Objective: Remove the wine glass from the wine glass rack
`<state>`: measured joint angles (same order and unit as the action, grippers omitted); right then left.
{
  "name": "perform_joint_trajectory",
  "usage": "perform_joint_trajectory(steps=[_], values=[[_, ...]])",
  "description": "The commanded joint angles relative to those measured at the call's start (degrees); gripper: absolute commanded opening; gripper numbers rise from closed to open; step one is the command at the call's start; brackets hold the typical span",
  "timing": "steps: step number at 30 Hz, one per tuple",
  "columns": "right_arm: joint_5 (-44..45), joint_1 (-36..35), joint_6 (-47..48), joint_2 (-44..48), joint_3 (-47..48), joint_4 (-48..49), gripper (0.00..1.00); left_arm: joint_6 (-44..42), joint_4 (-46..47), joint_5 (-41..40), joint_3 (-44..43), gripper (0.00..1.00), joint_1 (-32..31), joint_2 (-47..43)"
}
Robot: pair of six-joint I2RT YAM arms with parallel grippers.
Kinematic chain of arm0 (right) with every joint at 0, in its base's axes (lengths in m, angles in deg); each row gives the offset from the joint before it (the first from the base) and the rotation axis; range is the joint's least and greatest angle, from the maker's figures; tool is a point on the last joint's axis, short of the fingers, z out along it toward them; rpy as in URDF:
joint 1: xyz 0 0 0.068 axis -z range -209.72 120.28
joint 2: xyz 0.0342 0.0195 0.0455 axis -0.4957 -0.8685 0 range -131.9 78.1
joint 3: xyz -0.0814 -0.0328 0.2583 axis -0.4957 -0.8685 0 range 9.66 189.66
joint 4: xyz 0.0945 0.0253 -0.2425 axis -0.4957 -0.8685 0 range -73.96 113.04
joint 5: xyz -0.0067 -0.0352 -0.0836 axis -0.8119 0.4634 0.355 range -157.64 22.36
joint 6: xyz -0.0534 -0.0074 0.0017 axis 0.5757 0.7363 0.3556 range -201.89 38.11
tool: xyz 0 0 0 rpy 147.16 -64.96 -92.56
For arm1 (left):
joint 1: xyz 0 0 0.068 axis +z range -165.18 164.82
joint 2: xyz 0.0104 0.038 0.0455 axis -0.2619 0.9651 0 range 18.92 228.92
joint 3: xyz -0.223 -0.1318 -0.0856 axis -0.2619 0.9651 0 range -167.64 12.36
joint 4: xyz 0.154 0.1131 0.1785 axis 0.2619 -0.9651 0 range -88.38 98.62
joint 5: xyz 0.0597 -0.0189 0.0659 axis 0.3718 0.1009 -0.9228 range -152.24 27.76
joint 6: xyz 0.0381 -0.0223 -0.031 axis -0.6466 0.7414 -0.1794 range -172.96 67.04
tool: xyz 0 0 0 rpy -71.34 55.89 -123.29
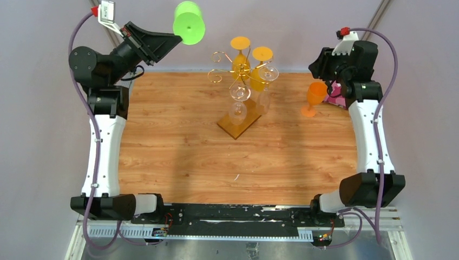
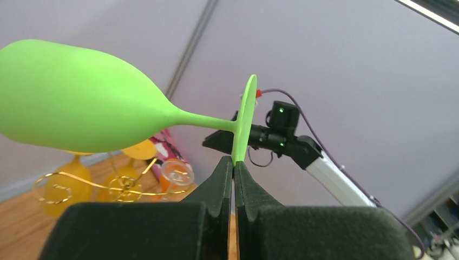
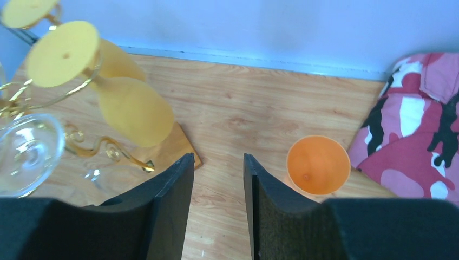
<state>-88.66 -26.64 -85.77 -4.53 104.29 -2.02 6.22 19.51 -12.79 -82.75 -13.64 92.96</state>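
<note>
Clearance from the wire arms seems why the left gripper (image 2: 234, 165), shut on the foot of the green wine glass (image 2: 81, 103), holds it high, well apart from the wine glass rack (image 1: 238, 123), while the right gripper (image 3: 218, 162) hovers half-open, empty, near an orange glass (image 3: 317, 165).

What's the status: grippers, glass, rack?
Left gripper shut on green wine glass foot, held high, clear of the wine glass rack. Right gripper open, empty, near upright orange glass on table. Nothing blocking.
</note>
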Motion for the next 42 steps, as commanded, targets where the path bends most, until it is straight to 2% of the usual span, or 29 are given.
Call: perform_joint_trajectory(steps=[1,3,6,7,10,11,15,18,22,24,26,42], values=[[-8.12,0.71,-2.28,5.80,-3.77,8.01,0.45,2.79,11.61,5.99,1.02,0.00,-4.82,-0.10],[-13.26,0.77,-3.31,8.06,-4.98,10.75,0.47,4.10,15.93,7.41,2.07,0.00,-6.62,-0.32],[-24.06,0.80,-5.92,10.55,-6.29,16.06,0.50,10.37,31.39,12.54,4.10,0.00,-8.93,0.07],[-30.06,0.80,-7.33,11.19,-6.70,18.40,0.50,15.14,40.81,13.87,5.11,0.00,-9.61,0.61],[-41.27,0.80,-14.46,12.94,-9.34,30.19,0.51,40.87,75.48,14.57,5.41,0.00,-9.89,5.33],[-44.04,0.80,-17.25,13.34,-10.29,34.42,0.55,46.30,79.17,15.38,4.49,0.00,-10.29,6.50],[-51.88,0.80,-30.49,13.88,-13.61,54.09,0.58,42.51,79.52,18.30,8.53,0.00,-12.80,5.53],[-54.62,0.80,-48.31,11.94,-14.72,76.33,0.59,37.37,79.45,21.93,12.05,0.00,-17.47,4.19],[-54.73,0.35,-68.77,5.37,-9.04,100.72,0.59,35.11,79.43,23.58,13.82,0.00,-21.69,3.66],[-53.30,0.10,-81.99,0.47,-4.58,113.77,0.59,34.43,79.45,23.60,14.29,0.00,-23.03,3.64],[-52.02,-0.67,-88.19,-3.15,-1.35,116.37,0.58,34.48,79.46,23.69,14.11,0.00,-24.01,4.08],[-52.70,-11.68,-86.56,0.95,-6.76,116.46,0.58,34.42,79.53,24.28,13.53,0.00,-24.30,5.39]])
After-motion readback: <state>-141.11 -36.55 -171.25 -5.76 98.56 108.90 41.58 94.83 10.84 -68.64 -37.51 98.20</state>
